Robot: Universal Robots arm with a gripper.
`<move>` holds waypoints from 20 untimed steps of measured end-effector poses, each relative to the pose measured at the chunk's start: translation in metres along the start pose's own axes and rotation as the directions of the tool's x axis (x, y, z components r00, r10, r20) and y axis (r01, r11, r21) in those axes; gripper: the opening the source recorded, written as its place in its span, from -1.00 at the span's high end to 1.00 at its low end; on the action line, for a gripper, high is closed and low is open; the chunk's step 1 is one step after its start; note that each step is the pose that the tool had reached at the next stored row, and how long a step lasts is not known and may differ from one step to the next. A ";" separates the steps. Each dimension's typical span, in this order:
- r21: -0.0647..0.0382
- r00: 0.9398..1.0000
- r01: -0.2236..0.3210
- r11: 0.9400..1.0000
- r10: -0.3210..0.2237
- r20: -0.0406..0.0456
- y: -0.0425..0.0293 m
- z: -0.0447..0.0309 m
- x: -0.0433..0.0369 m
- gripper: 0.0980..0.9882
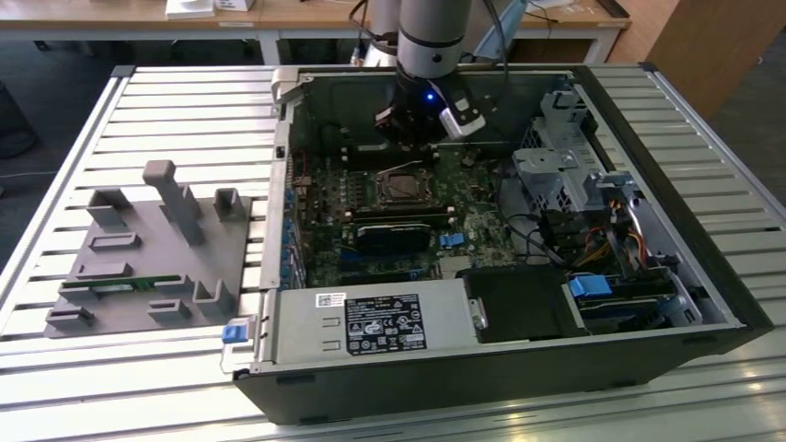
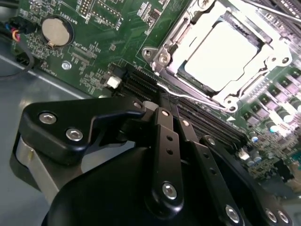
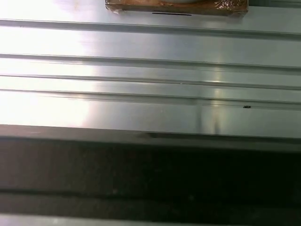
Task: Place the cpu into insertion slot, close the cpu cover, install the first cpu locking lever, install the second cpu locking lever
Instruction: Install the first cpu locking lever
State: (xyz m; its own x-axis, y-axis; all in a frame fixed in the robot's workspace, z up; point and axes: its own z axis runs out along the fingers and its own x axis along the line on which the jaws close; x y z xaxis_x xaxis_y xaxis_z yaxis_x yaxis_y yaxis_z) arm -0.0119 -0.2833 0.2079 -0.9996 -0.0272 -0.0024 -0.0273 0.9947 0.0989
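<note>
CPU seated in the socket, cover down, gripper held beside it

In the second wrist view the flat square silver-grey cpu (image 2: 221, 56) is seen lying inside the dark silver-rimmed insertion slot (image 2: 190, 77) on the green circuit board (image 2: 94, 42), with the thin silvery cut-out cpu cover (image 2: 261, 35) lowered around it, and the black-linked gripper (image 2: 164, 101) is seen at about seven o'clock from the socket, fingers drawn together on nothing, tips near a thin silvery wire lever (image 2: 188, 96) at the socket's edge. In the exterior view the gripper (image 1: 424, 138) is held at twelve o'clock of the slot (image 1: 400, 188) inside the open black computer case (image 1: 687, 304). The chip is judged light, stiff and fragile underneath, best taken by its edges; the lever is judged thin and springy.
</note>
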 end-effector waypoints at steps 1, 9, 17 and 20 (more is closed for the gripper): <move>0.000 1.000 0.000 1.000 0.000 0.000 0.0002 -0.0019 0.0001 0.96; -0.003 1.000 0.000 1.000 0.000 0.000 0.0015 -0.0135 0.0054 0.96; -0.008 1.000 0.000 1.000 0.000 0.000 0.0020 -0.0170 0.0126 0.96; -0.008 1.000 0.000 1.000 0.000 0.000 0.0026 -0.0221 0.0129 0.96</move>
State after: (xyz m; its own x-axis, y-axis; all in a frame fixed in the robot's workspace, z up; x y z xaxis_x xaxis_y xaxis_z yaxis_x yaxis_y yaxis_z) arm -0.0248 -0.2833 0.2301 -0.9996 -0.0271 -0.0027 -0.0272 0.9939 0.1066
